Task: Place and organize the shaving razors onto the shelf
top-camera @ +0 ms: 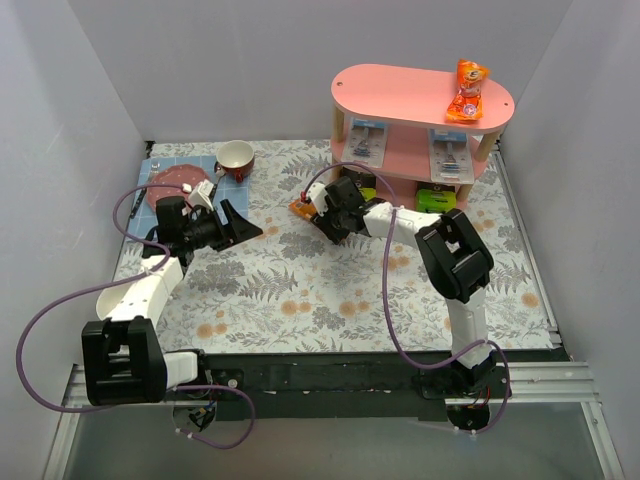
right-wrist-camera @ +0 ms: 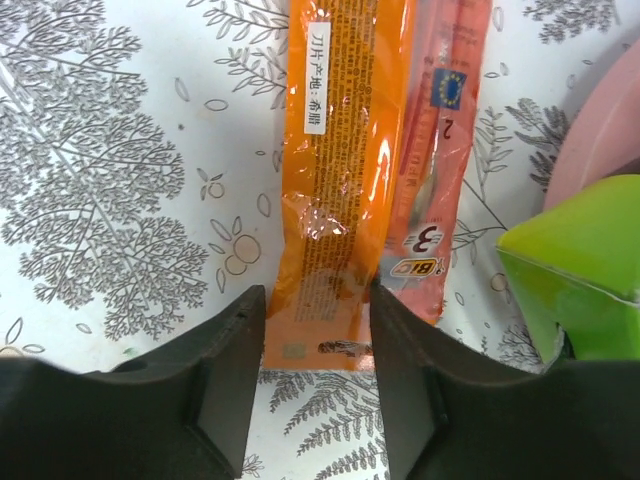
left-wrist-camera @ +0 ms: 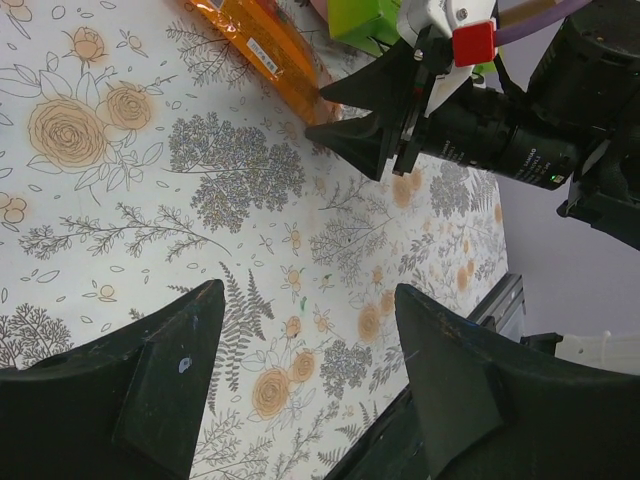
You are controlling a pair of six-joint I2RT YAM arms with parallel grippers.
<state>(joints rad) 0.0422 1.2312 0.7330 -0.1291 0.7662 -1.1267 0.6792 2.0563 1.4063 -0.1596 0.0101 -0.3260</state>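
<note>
The pink shelf (top-camera: 400, 88) stands at the back right. An orange razor pack (top-camera: 467, 90) lies on its top board. Two clear blister packs (top-camera: 367, 137) (top-camera: 452, 152) sit on the middle board. Two boxes with lime-green ends (top-camera: 436, 198) (top-camera: 362, 188) sit at the bottom. An orange razor bag (right-wrist-camera: 345, 150) lies on the table. My right gripper (right-wrist-camera: 315, 300) is open, low, with its fingers either side of the orange bag's near end. My left gripper (left-wrist-camera: 310, 300) is open and empty above the table.
A red-and-white mug (top-camera: 236, 158) and a pink plate (top-camera: 172, 180) on a blue mat stand at the back left. A lime-green box end (right-wrist-camera: 585, 250) and the shelf's pink board edge (right-wrist-camera: 600, 130) are close to the right of my right gripper. White walls enclose the floral cloth.
</note>
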